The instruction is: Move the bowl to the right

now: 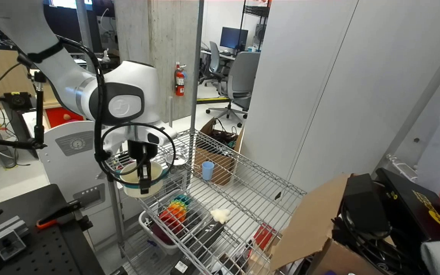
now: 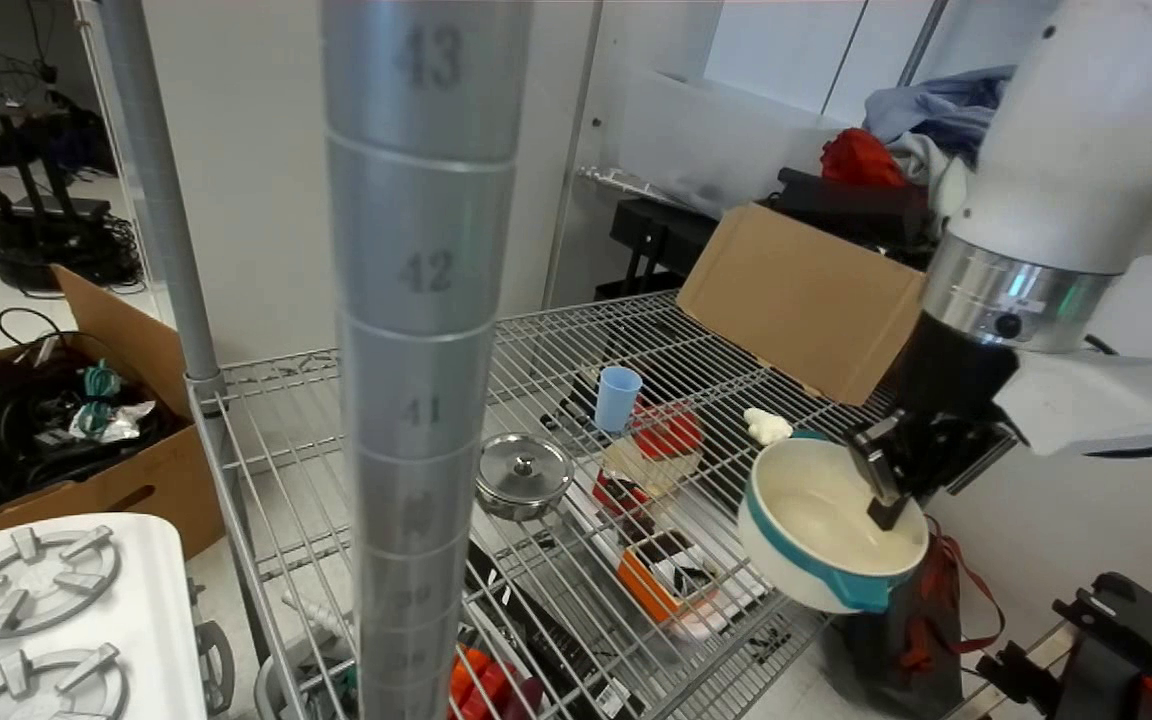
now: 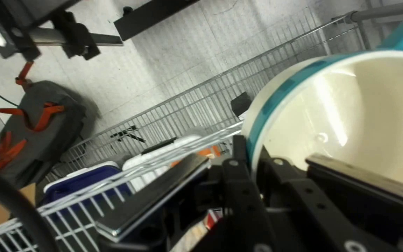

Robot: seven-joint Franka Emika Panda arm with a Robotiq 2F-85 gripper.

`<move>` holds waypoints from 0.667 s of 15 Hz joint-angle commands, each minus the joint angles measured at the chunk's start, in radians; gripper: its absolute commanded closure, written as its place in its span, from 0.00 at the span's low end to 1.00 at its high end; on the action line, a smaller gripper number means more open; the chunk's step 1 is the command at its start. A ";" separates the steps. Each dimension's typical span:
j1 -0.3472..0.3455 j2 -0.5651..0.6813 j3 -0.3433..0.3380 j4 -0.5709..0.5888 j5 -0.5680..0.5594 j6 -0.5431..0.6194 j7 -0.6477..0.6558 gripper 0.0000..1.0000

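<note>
Cream with a teal band around its rim, the round bowl (image 3: 369,115) hangs from the claw (image 3: 252,154), whose two fingers are clamped on the bowl's wall, one inside and one outside. Below the claw runs the edge of a wire shelf (image 2: 596,335). To the left of the claw in an exterior view, a light blue cup (image 2: 618,399) and a lidded steel pot (image 2: 526,478) stand on that shelf, well apart from it. Lower than the claw, a dark grey bag (image 3: 65,122) with orange straps rests on the floor.
</note>
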State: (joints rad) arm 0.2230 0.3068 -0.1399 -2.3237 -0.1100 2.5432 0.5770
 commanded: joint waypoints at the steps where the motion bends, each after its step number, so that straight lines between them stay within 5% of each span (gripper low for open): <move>1: -0.090 -0.021 -0.049 -0.047 -0.061 0.045 -0.017 0.98; 10: -0.207 0.198 -0.125 0.108 0.006 0.151 0.013 0.98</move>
State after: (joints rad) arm 0.0215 0.4127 -0.2667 -2.2852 -0.1511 2.6623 0.5689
